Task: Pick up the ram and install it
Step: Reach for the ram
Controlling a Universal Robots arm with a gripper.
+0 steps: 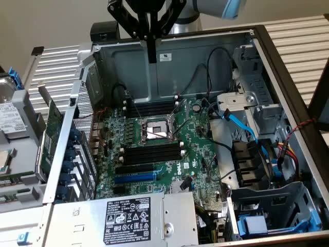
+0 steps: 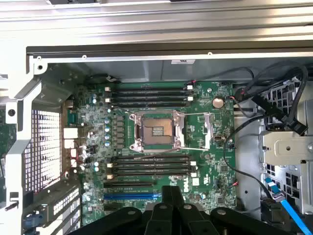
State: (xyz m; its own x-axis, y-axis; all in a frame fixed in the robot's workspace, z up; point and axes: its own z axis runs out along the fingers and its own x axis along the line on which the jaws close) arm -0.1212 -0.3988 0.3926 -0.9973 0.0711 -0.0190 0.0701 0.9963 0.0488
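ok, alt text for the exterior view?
A robot arm's tool, shut with nothing visibly held, hangs above an open computer case. Inside, a green motherboard shows an open CPU socket flanked by black memory slots that appear empty.

Matt grey metal case [image 1: 128,67], green circuit board [image 1: 201,154], black plastic slots [image 1: 154,153]

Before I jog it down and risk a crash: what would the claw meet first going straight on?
The claw points down into the open case; likely the motherboard first, near its lower memory slots. Nothing shows between, but depth is unclear.
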